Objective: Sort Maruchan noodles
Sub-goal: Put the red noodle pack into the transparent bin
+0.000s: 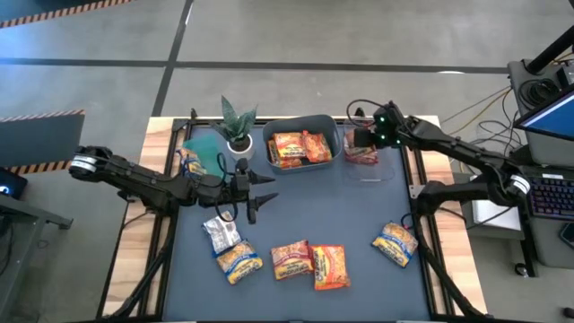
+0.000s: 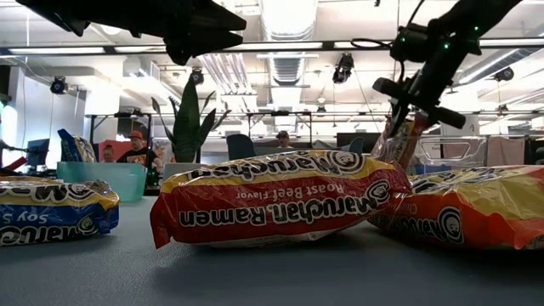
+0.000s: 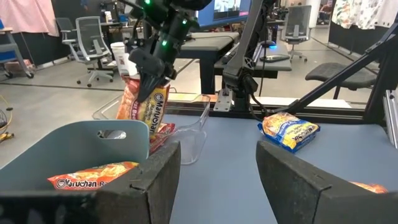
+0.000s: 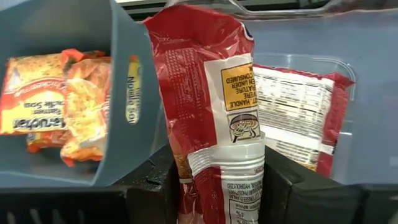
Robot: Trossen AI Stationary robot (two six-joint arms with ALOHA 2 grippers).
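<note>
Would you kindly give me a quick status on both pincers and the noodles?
Right pincer shut on red crinkly noodle packet, over clear plastic bin. Left pincer open, empty, mid-table. Five packets loose; nothing blocking.

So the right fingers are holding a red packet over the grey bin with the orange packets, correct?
Not quite. The right gripper holds the red crinkly plastic noodle packet over the clear plastic tray, beside the grey bin; the high view shows it.
</note>
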